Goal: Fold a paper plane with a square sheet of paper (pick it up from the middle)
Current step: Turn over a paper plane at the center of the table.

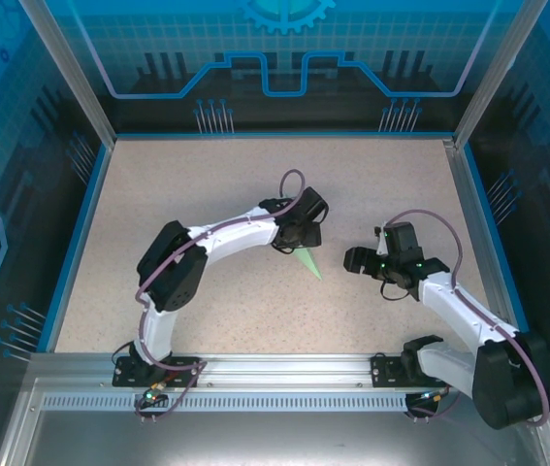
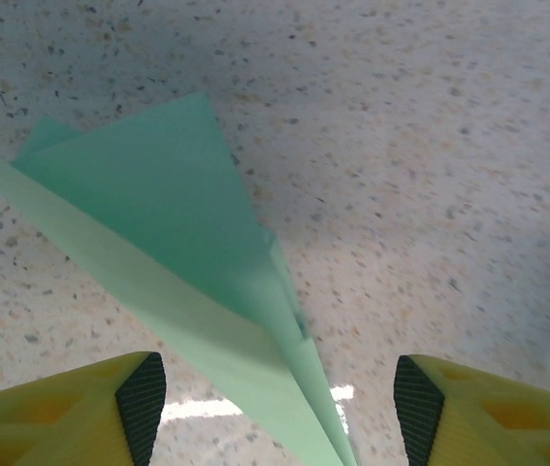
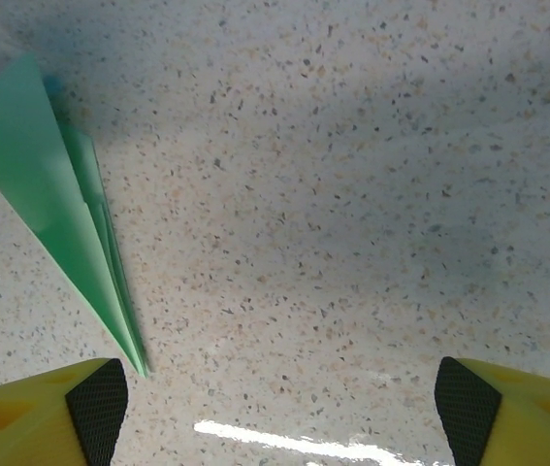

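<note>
I'm seeing the paper plane (image 1: 307,260) lying on the worktop (image 1: 207,175) btwn the two arms, nose toward the near edge. L fingers (image 2: 141,403) are standing well apart w/ the paper running between them, not clamping it. R fingers (image 3: 95,403) are gaping wide, empty, near the nose. I'm judging it v. light, springy at the creases and easily crushed, so I'm favouring a gentle pinch on the centre fold, mid-length.
</note>
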Available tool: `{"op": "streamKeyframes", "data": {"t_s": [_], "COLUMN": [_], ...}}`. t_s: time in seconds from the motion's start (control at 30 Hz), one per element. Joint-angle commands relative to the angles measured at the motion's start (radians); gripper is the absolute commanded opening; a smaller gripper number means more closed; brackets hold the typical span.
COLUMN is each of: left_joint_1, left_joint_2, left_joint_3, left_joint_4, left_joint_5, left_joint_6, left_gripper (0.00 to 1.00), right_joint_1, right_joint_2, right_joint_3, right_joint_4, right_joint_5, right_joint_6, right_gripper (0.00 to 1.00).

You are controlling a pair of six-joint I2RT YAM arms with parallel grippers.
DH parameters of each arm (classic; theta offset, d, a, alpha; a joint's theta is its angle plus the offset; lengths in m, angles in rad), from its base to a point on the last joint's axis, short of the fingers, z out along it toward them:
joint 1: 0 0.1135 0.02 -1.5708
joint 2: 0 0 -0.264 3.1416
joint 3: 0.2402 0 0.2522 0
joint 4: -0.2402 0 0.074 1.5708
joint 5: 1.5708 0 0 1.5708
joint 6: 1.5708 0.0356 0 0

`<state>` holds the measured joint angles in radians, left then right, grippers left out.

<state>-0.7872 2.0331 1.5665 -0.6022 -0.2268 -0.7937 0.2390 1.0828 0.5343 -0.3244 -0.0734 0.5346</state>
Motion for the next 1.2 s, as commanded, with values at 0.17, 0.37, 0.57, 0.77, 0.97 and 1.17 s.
{"op": "streamKeyframes", "data": {"t_s": [0.17, 0.37, 0.57, 0.77, 0.97, 1.17], "left_joint_1": [0.005, 0.006, 0.008, 0.008, 0.01, 0.01], "left_joint_2": [0.085, 0.06, 0.035, -0.003, -0.077, -0.218], "left_joint_3": [0.104, 0.083, 0.027, -0.021, -0.052, -0.122], "left_joint_4": [-0.18, -0.202, -0.161, -0.116, -0.105, -0.026], "left_joint_5": [-0.084, -0.113, -0.1, -0.093, -0.096, -0.063], "left_joint_6": [-0.047, -0.066, -0.102, -0.13, -0.119, -0.024], "left_gripper": [0.62, 0.54, 0.38, 0.16, 0.0, 0.0], "right_joint_1": [-0.026, -0.026, -0.026, -0.027, -0.026, -0.027], "right_joint_2": [0.005, 0.025, 0.037, 0.04, 0.043, 0.043], "right_joint_3": [0.0, 0.001, 0.004, 0.004, 0.004, -0.001], "right_joint_4": [-0.037, -0.034, -0.036, -0.035, -0.035, -0.019], "right_joint_5": [0.026, 0.021, 0.027, 0.032, 0.036, 0.02], "right_joint_6": [0.008, 0.012, 0.017, 0.018, 0.018, 0.016], "right_gripper": [0.87, 0.87, 0.86, 0.87, 0.86, 0.87]}}
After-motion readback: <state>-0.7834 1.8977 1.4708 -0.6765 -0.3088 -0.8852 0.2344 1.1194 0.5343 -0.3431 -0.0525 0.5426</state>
